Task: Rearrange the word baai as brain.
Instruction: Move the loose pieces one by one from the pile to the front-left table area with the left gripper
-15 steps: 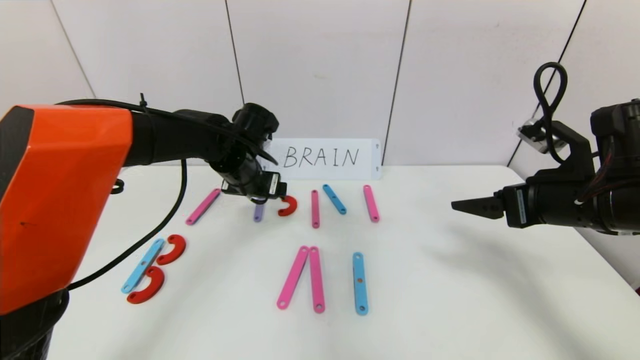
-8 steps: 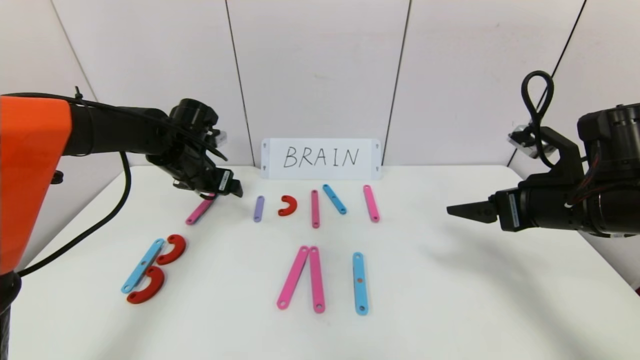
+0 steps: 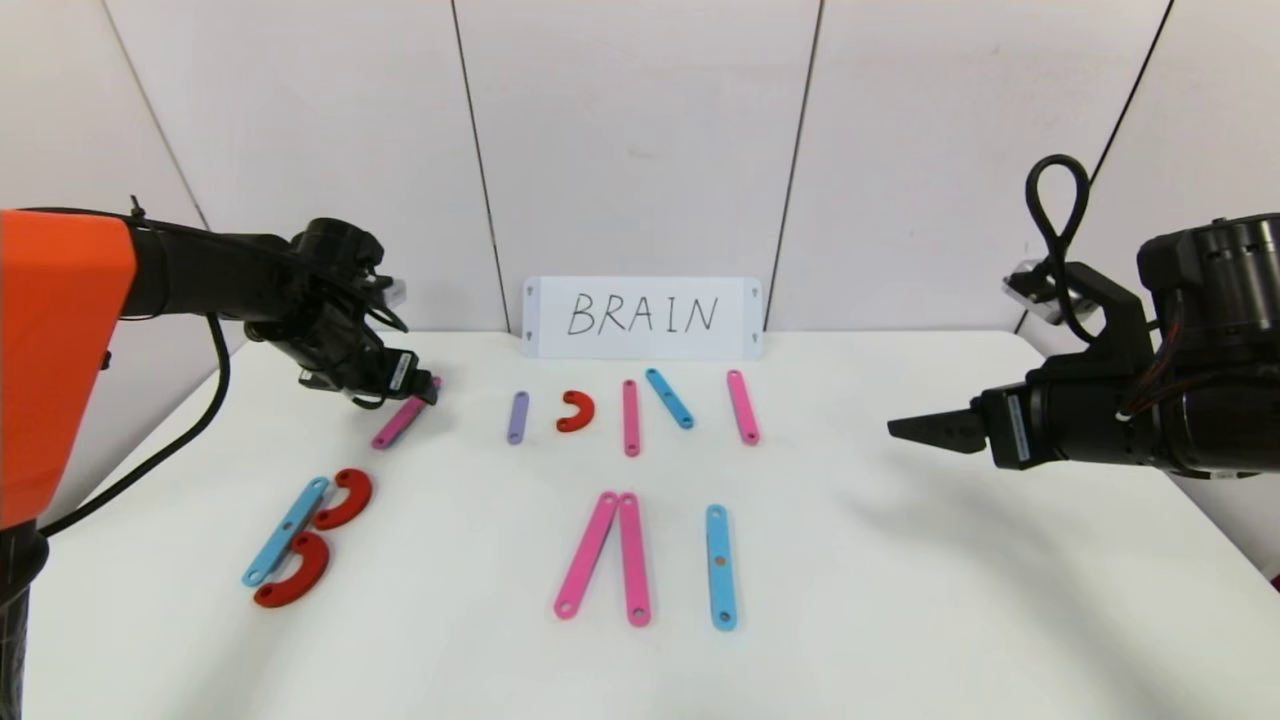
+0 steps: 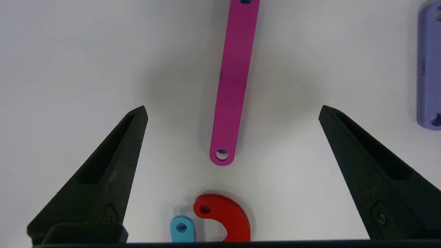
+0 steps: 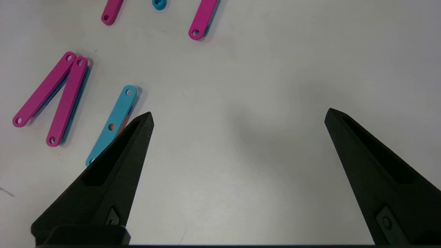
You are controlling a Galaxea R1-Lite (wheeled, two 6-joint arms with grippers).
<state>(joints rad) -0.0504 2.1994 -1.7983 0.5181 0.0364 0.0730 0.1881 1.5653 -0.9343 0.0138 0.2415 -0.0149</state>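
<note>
Flat holed pieces lie on the white table (image 3: pixel 900 600). At front left a blue strip (image 3: pixel 285 530) with two red curves (image 3: pixel 343 498) forms a B. Two pink strips (image 3: pixel 610 555) make an inverted V, beside a blue strip (image 3: pixel 720 565). Farther back lie a slanted pink strip (image 3: pixel 400 420), a purple strip (image 3: pixel 517 416), a red curve (image 3: pixel 576 410), a pink strip (image 3: pixel 630 417), a blue strip (image 3: pixel 668 397) and a pink strip (image 3: pixel 742 405). My left gripper (image 3: pixel 425 390) is open and empty above the slanted pink strip (image 4: pixel 232 82). My right gripper (image 3: pixel 905 428) is open and empty over bare table at the right.
A white card (image 3: pixel 640 317) with handwritten "BRAIN" stands against the back wall. The right wrist view shows the two pink strips (image 5: pixel 51 100) and the blue strip (image 5: pixel 112 124) off to one side of the right gripper.
My left arm has swung left, from over the purple strip and red curve to over the slanted pink strip. The right gripper has drifted slightly left. No piece has moved.
</note>
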